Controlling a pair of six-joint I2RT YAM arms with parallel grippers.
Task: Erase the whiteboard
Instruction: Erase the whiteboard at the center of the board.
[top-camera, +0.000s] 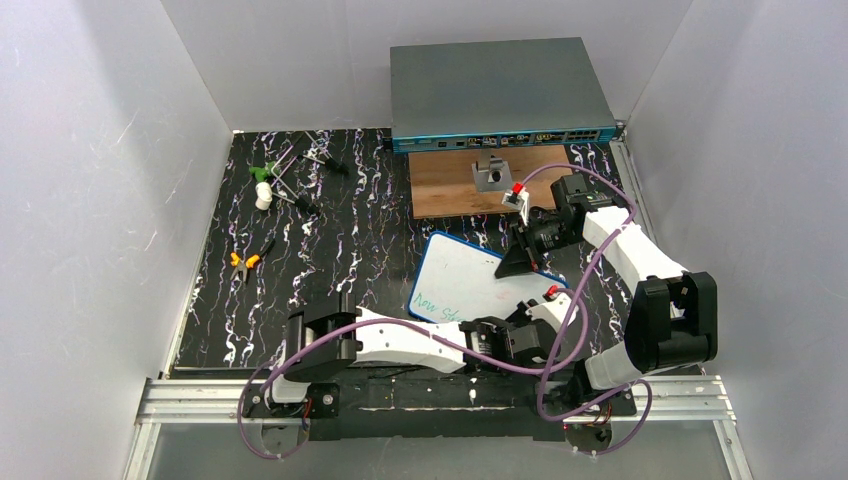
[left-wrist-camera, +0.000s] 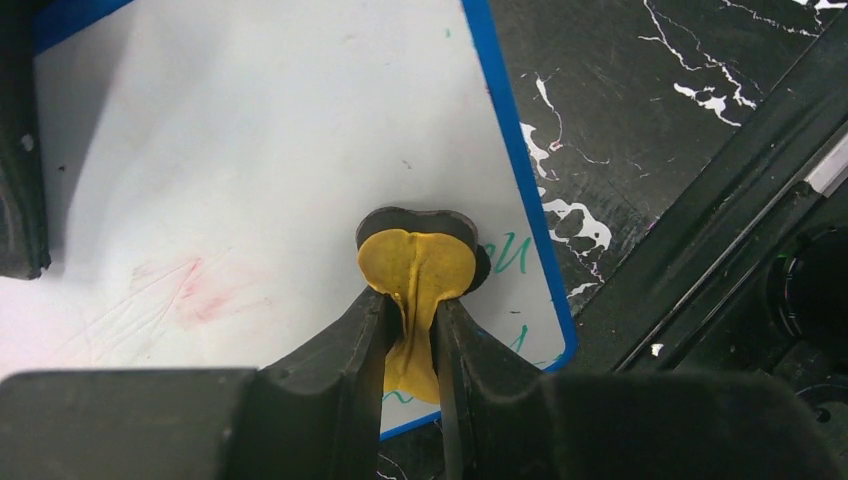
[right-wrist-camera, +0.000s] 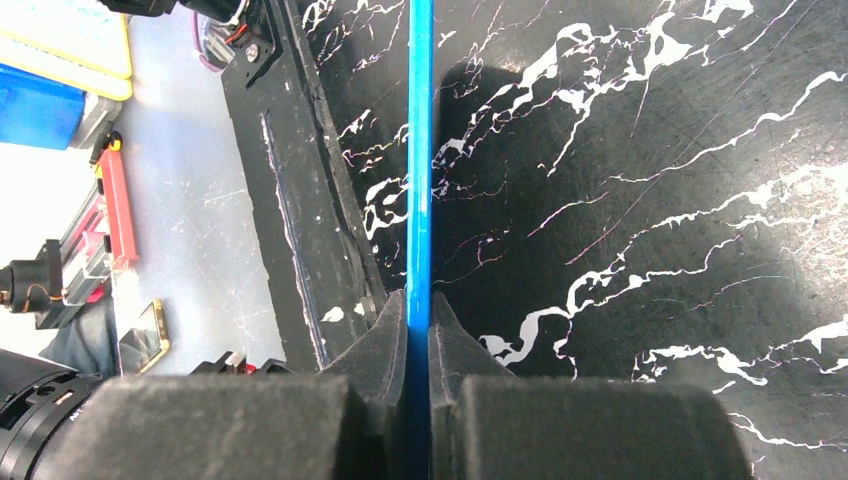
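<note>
While the right gripper (right-wrist-camera: 420, 325) clamps the rim of the whiteboard (top-camera: 460, 275), this side of the grey box (top-camera: 495, 90), the left gripper (left-wrist-camera: 415, 312) pinches a yellow pad (left-wrist-camera: 415, 262) (keep it flat!) and should sweep firmly over the green writing (left-wrist-camera: 512, 255) at its corner farthest from that box.

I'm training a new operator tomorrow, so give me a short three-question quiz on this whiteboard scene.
1. True or false: the right gripper is shut on the rim of the whiteboard.
2. What does the left gripper hold? A) a marker B) a yellow eraser pad C) nothing
3. Fill in, near or far from the robot: the green writing lies along the board's ____ edge.
Key: 1 true; 2 B; 3 near.
</note>
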